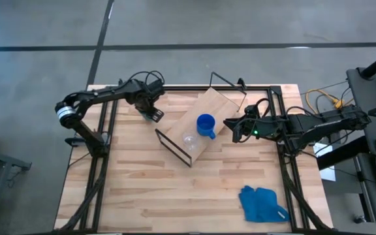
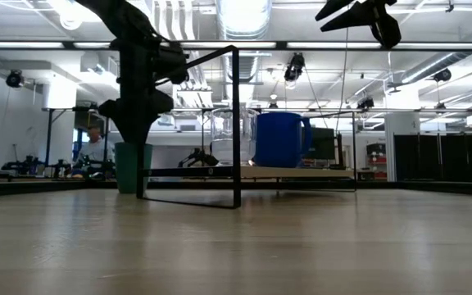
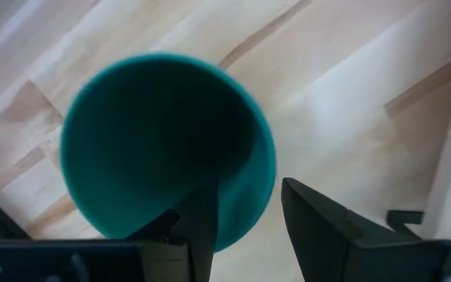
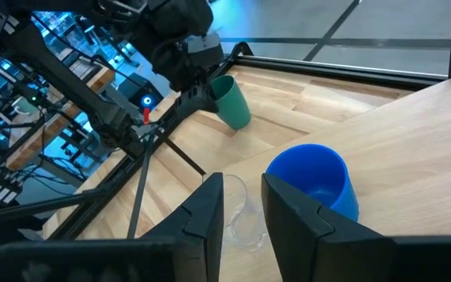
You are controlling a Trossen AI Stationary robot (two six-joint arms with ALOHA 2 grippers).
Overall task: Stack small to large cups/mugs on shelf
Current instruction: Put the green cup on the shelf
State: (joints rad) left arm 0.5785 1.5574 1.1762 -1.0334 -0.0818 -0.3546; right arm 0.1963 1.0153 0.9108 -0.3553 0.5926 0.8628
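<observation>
The dark green cup (image 3: 163, 149) stands upright on the table at the far left (image 2: 131, 168) and also shows in the right wrist view (image 4: 232, 102). My left gripper (image 3: 249, 188) is open above it, straddling its rim (image 1: 154, 112). The light-wood shelf (image 1: 209, 108) lies slanted at the table's middle. On its board stand the blue mug (image 1: 205, 125) and, beside it, the clear glass cup (image 1: 189, 139). My right gripper (image 1: 229, 124) hovers open and empty just right of the mug (image 4: 312, 184). My left gripper comes at the green cup from above, pointing down. One finger (image 3: 206, 215) is inside the cup and the other (image 3: 312, 223) is outside, with the rim's near wall (image 3: 261, 196) between them. I cannot tell whether either finger touches the wall.
The shelf's black wire frames stand at its two ends (image 1: 173, 147) (image 1: 230, 81). A crumpled blue cloth (image 1: 263, 203) lies near the table's front right corner. Bare wood lies between the shelf and the near edge.
</observation>
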